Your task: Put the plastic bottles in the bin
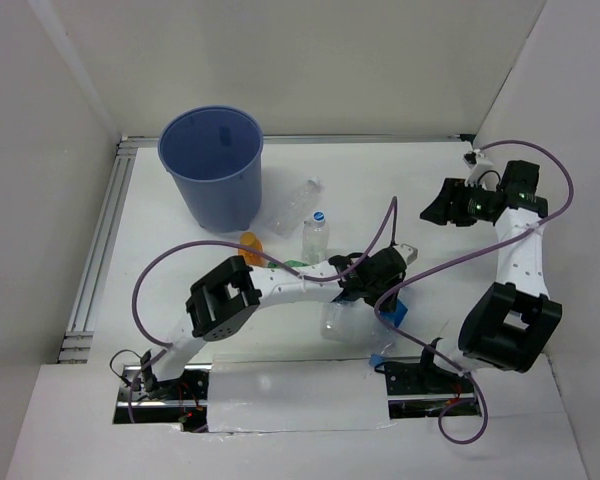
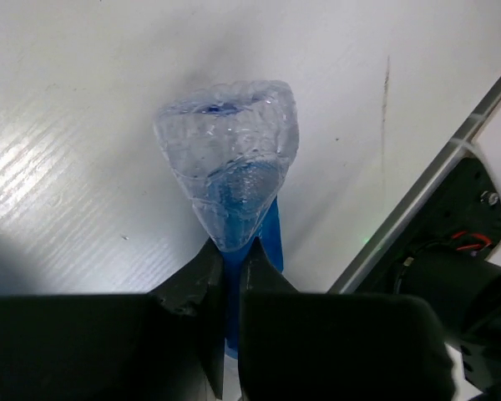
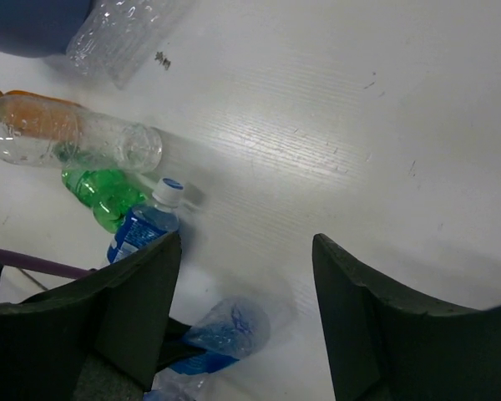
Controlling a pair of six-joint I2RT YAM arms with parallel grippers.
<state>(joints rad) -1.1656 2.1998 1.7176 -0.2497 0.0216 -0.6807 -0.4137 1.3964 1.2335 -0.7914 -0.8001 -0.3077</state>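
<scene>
My left gripper [image 2: 232, 246] is shut on a clear bottle with a blue label [image 2: 230, 159], gripping its middle above the white table. It shows in the top view [image 1: 393, 312] and the right wrist view [image 3: 225, 330]. My right gripper [image 3: 245, 242] is open and empty at the back right [image 1: 442, 210]. The blue bin [image 1: 212, 165] stands at the back left. A crushed clear bottle [image 1: 295, 205] lies beside it. A blue-capped bottle [image 1: 316, 235], an orange bottle [image 1: 252, 247] and a green bottle [image 3: 100, 196] lie mid-table.
Another clear bottle [image 1: 338, 322] lies partly under my left arm [image 1: 280, 283]. A blue-labelled, white-capped bottle [image 3: 146, 225] and a clear bottle [image 3: 75, 138] lie near the green one. Purple cables [image 1: 420, 270] loop over the table. Aluminium rails [image 1: 100, 240] edge the left side.
</scene>
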